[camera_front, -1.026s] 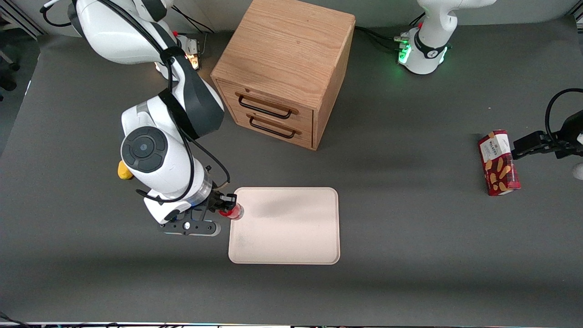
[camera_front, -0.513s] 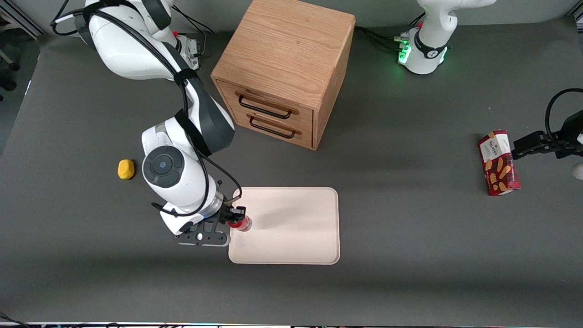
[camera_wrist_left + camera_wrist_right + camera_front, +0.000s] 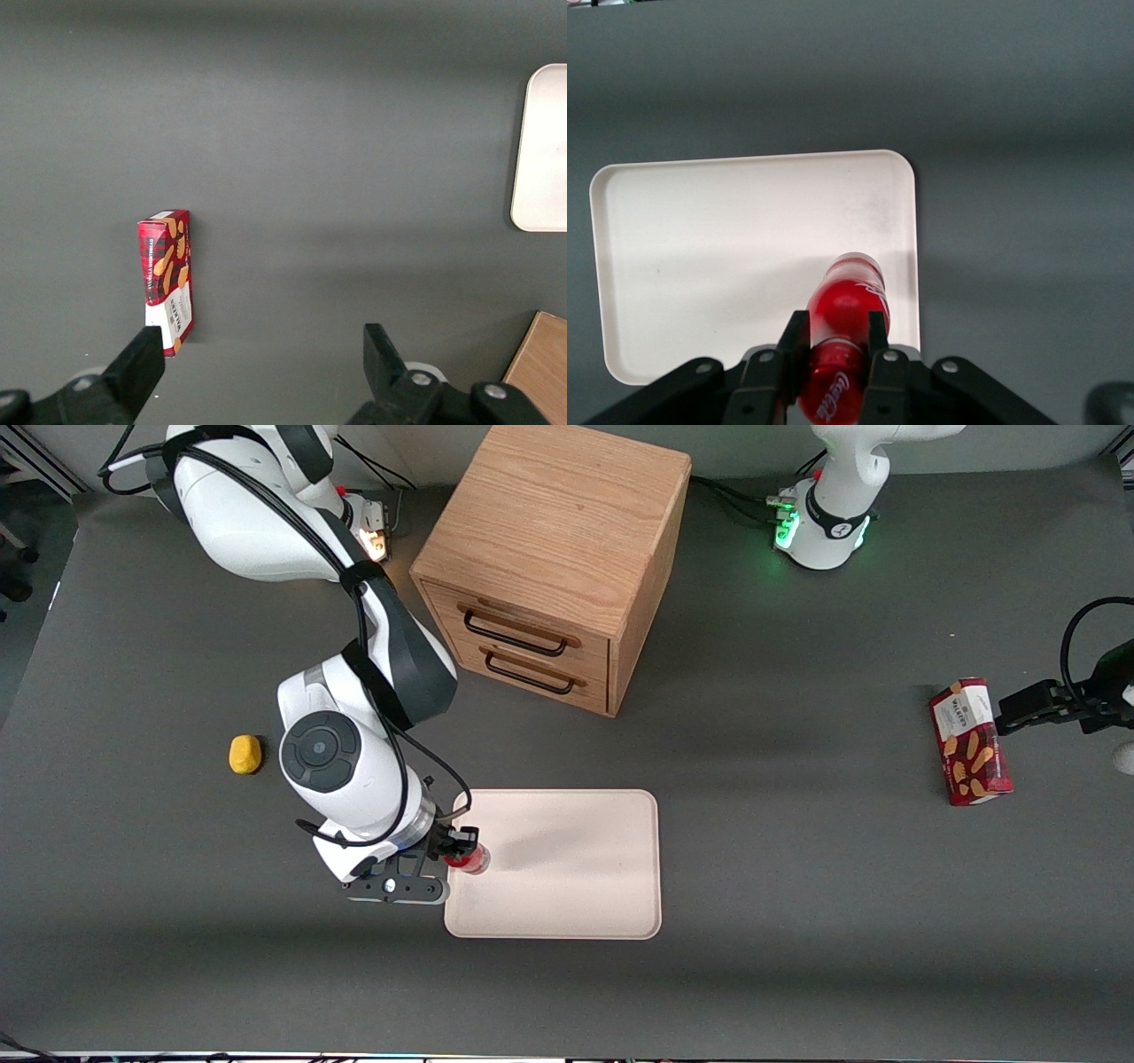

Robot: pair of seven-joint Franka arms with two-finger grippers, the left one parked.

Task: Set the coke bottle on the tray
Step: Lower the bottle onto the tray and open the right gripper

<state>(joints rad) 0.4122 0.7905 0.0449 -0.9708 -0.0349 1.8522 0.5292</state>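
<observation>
Since a second ago: right arm sank a little over the tray's edge at the working arm's end, uncovering the rest of the yellow lump (image 3: pixel 244 754). Gripper (image 3: pixel 462 852): fingers (image 3: pixel 796 341) pinching the coke bottle (image 3: pixel 470 858), held above the tray's rim zone at the tray's nine o'clock. Bottle cap hidden by the fingers. Tray otherwise bare.

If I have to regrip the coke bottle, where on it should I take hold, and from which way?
Probably where the gripper grips now: the fingers are shut across the coke bottle, on its round red body near the cap end. Come from above; it hangs over the tray edge nearest the working arm, nothing close beside it.
</observation>
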